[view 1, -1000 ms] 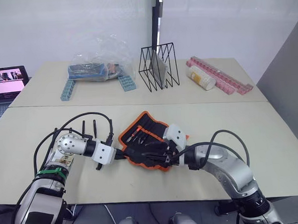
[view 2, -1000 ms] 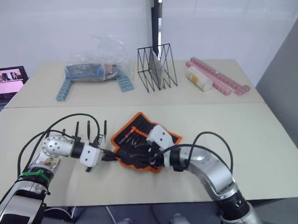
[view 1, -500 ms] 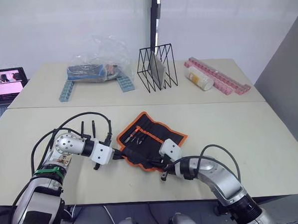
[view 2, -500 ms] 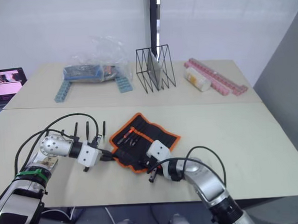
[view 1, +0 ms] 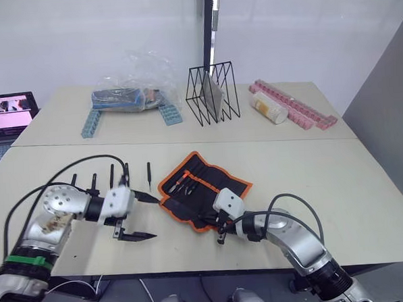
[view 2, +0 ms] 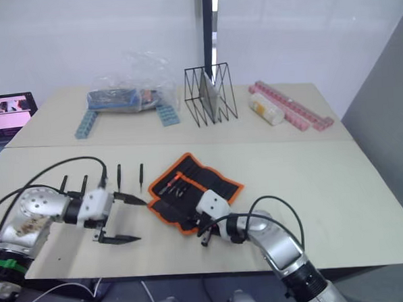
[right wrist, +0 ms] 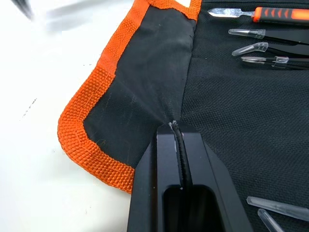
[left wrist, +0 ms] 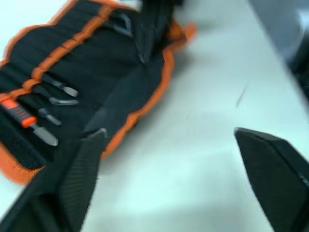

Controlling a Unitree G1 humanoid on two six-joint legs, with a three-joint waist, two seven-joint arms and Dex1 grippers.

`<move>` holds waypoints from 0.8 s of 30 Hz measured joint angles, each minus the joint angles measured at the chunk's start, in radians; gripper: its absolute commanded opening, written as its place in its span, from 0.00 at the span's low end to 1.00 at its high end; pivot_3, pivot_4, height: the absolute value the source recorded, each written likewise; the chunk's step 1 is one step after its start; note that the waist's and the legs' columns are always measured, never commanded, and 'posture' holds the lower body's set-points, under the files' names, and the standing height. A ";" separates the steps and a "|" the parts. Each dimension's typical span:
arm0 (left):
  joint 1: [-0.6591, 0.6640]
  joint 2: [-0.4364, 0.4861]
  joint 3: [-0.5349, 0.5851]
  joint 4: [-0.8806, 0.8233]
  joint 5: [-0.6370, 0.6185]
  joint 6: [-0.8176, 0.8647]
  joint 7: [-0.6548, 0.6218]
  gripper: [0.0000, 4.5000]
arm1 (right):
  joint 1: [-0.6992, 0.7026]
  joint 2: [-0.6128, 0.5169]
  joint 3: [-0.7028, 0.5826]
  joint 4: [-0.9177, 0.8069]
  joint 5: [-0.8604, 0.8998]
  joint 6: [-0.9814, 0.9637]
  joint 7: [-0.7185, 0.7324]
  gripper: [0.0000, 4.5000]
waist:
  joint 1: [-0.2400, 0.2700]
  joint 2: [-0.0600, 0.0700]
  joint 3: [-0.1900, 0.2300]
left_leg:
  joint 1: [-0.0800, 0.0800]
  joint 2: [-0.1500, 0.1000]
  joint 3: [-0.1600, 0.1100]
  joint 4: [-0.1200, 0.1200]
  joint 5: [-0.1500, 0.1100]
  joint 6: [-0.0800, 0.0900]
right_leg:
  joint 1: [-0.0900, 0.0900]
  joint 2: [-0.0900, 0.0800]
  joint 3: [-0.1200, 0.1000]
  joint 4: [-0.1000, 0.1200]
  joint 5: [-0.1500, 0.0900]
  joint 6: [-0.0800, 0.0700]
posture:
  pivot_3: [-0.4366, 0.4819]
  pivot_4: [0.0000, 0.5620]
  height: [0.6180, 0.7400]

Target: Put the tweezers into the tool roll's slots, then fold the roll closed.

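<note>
The tool roll (view 1: 205, 189) lies open on the near table, black with orange edging, and its slots (right wrist: 251, 48) hold an orange-handled tool and several slim tools with clear tip caps. Several black tweezers (view 1: 111, 173) lie in a row on the table left of the roll. My left gripper (view 1: 143, 216) is open beside the roll's left edge, its fingers (left wrist: 82, 169) spread wide with nothing between them. My right gripper (view 1: 221, 235) is shut at the roll's near edge. Its fingertips (right wrist: 173, 145) pinch the black flap, which puckers at their tip.
On the far table sit a clear plastic bag (view 1: 134, 87) of items, blue toothed bars (view 1: 92, 121), a black wire rack (view 1: 213, 94), a white bottle (view 1: 269, 107) and pink bars (view 1: 301, 108). A laptop (view 1: 7, 114) stands at the far left.
My left gripper opened, came off the roll's left edge and drew back to the left. The roll still lies open. My right gripper shut at its near edge.
</note>
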State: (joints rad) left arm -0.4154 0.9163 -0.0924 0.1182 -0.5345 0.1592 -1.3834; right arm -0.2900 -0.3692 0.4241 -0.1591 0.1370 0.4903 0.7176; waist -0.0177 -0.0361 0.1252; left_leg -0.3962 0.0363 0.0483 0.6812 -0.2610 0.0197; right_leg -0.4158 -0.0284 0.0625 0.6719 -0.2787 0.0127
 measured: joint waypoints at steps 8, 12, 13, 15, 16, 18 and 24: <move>-0.002 -0.158 0.110 -0.107 -0.154 0.367 0.261 0.75 | -0.009 0.003 0.020 0.007 -0.010 0.000 0.008 0.00 | -0.005 0.003 -0.001 | 0.013 0.000 0.000 -0.003 -0.003 0.002 | 0.013 0.001 0.001 -0.006 -0.001 0.000 | 0.48 0.27 0.97; 0.061 -0.291 0.084 -0.104 -0.067 0.332 0.389 0.46 | -0.016 0.001 0.019 0.010 -0.015 0.000 0.016 0.00 | -0.002 0.001 -0.002 | 0.012 -0.001 0.000 -0.003 -0.003 0.002 | 0.013 0.000 0.002 -0.006 -0.001 0.000 | 0.48 0.27 0.97; 0.065 -0.307 0.074 -0.104 -0.042 0.320 0.407 0.38 | -0.016 0.001 0.019 0.010 -0.015 0.000 0.017 0.00 | -0.002 0.001 -0.002 | 0.012 -0.001 0.000 -0.003 -0.003 0.002 | 0.013 0.000 0.002 -0.006 -0.001 0.000 | 0.48 0.27 0.97; 0.065 -0.336 0.071 -0.105 -0.002 0.298 0.443 0.24 | -0.017 0.001 0.019 0.011 -0.017 0.000 0.020 0.00 | -0.002 0.001 -0.002 | 0.013 -0.001 0.000 -0.003 -0.003 0.002 | 0.013 0.000 0.002 -0.006 -0.001 0.000 | 0.48 0.27 0.97; 0.066 -0.345 0.065 -0.108 0.021 0.292 0.460 0.17 | -0.017 0.001 0.019 0.011 -0.018 0.000 0.020 0.00 | -0.003 0.001 -0.002 | 0.013 -0.001 0.000 -0.003 -0.003 0.002 | 0.013 0.000 0.003 -0.006 -0.001 0.000 | 0.48 0.27 0.97; 0.084 -0.350 0.043 -0.118 0.061 0.281 0.480 0.02 | -0.017 0.001 0.020 0.011 -0.018 0.000 0.021 0.00 | -0.004 0.002 -0.002 | 0.013 -0.001 0.001 -0.004 -0.003 0.001 | 0.013 0.000 0.003 -0.006 -0.001 0.000 | 0.48 0.27 0.97; 0.207 -0.342 -0.008 -0.146 0.150 0.277 0.524 0.01 | -0.015 0.000 0.021 0.007 -0.024 0.002 0.019 0.00 | -0.002 0.001 -0.002 | 0.013 0.000 0.001 -0.005 -0.003 0.001 | 0.013 -0.002 0.003 -0.007 -0.001 0.000 | 0.48 0.27 0.97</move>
State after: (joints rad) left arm -0.2079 0.5748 -0.1007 -0.0275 -0.3843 0.4358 -0.8597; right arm -0.3049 -0.3688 0.4449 -0.1525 0.1131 0.4920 0.7364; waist -0.0200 -0.0349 0.1233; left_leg -0.3829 0.0359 0.0491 0.6765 -0.2644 0.0207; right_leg -0.4027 -0.0302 0.0657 0.6652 -0.2797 0.0125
